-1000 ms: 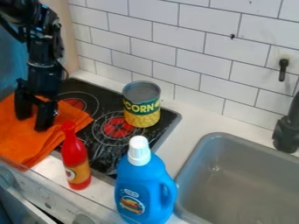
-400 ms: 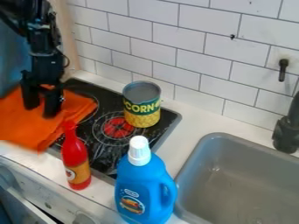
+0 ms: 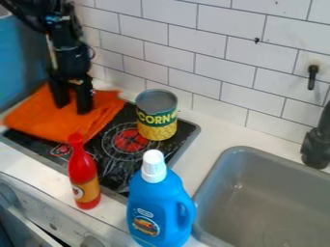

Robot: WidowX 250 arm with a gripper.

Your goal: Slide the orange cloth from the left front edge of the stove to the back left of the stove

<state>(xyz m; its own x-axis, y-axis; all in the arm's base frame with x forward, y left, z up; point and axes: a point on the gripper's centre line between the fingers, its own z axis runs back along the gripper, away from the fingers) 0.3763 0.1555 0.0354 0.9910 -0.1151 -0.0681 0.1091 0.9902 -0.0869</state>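
At the upper left, the gripper (image 3: 72, 105) points down onto an orange cloth (image 3: 67, 123), its two fingers spread apart with their tips against the fabric. The cloth lies wrinkled over the back left part of the black stove top (image 3: 116, 169), its right corner raised a little near the wall. To the right of the cloth, a corn can (image 3: 157, 116) stands upright on the stove. In front of the cloth is an upright red bottle (image 3: 84, 176) with an orange label, at the stove's front edge.
A blue detergent bottle (image 3: 159, 207) with a white cap stands at the front centre. The grey sink (image 3: 264, 202) is at the right, with a black faucet (image 3: 317, 147) behind it. White wall tiles (image 3: 199, 53) rise along the back.
The gripper has moved toward the wall and to the right, and the orange cloth has slid along with it. More of the stove's front left corner shows. Can and bottles have stayed put.
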